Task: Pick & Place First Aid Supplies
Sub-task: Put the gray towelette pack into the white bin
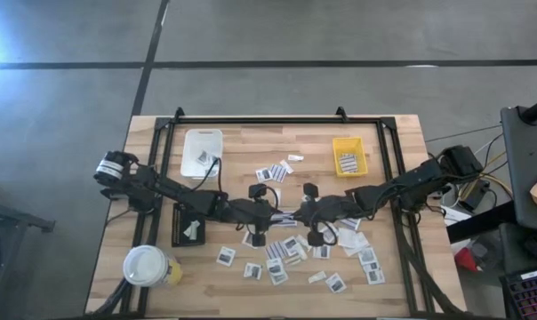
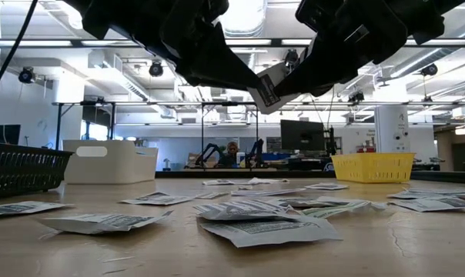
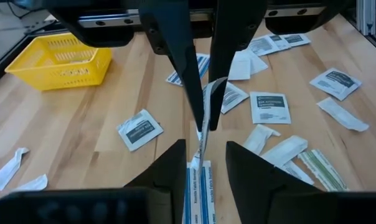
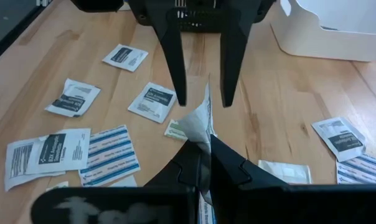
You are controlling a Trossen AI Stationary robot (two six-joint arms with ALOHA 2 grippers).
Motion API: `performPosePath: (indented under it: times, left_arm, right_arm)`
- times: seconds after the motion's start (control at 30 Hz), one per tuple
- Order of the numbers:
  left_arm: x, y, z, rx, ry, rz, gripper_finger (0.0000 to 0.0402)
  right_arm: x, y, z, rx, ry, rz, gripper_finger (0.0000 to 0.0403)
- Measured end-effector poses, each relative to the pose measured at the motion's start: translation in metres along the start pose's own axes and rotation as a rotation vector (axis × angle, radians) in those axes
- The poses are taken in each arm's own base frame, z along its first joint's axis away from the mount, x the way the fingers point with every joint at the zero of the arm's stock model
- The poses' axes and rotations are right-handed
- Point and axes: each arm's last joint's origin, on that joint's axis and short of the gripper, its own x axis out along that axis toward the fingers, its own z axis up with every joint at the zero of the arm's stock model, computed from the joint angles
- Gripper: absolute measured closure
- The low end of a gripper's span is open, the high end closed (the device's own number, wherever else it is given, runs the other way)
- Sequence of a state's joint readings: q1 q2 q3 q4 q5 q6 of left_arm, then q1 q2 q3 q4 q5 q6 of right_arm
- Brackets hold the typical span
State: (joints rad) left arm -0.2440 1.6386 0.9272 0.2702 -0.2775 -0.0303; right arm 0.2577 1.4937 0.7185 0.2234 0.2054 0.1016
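Observation:
A small white packet point(image 2: 267, 91) with a dark printed patch hangs above the table's middle, with my right gripper point(image 4: 200, 152) shut on it. Seen from the right wrist, the packet point(image 4: 197, 121) stands on edge and is a little crumpled. My left gripper point(image 4: 202, 99) faces it from the table's left, open. Its two fingers stand on either side of the packet's far end without touching it. Many more packets point(image 1: 295, 249) and striped strips point(image 4: 110, 155) lie flat on the wood below. My right gripper pinches the packet's end nearest that arm point(image 4: 199, 140) between its two fingers. The fingers come slanting down from the table's right side. The packet stands on edge, sticks out past the fingertips toward the left gripper, and is lifted clear of the table.
A white tray point(image 1: 202, 151) stands at the far left and a yellow tray point(image 1: 348, 156) at the far right. A black tray point(image 1: 190, 227) lies left of the grippers. A white-topped yellow cup point(image 1: 146, 265) stands at the near left corner.

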Motion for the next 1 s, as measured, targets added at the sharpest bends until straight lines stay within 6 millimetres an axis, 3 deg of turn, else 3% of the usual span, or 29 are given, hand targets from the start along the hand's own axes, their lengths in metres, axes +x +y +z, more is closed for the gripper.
performPosePath:
  times: [0.27,0.53,0.77,1.0]
  left_arm:
    - [0.0,0.0,0.0,0.01,0.001,0.001,0.0395]
    - [0.0,0.0,0.0,-0.005,0.004,0.007,0.04]
    - [-0.001,0.003,-0.01,-0.022,0.101,0.088,0.0401]
    - [-0.009,0.011,-0.019,-0.047,0.207,0.252,0.0401]
  right_arm:
    - [0.0,0.0,0.0,-0.005,0.001,0.0,0.039]
    - [0.0,0.0,-0.001,-0.007,0.006,-0.002,0.0385]
    - [0.0,-0.001,-0.002,0.009,0.019,-0.008,0.0342]
    - [-0.002,-0.003,-0.011,0.054,0.144,-0.03,0.0311]
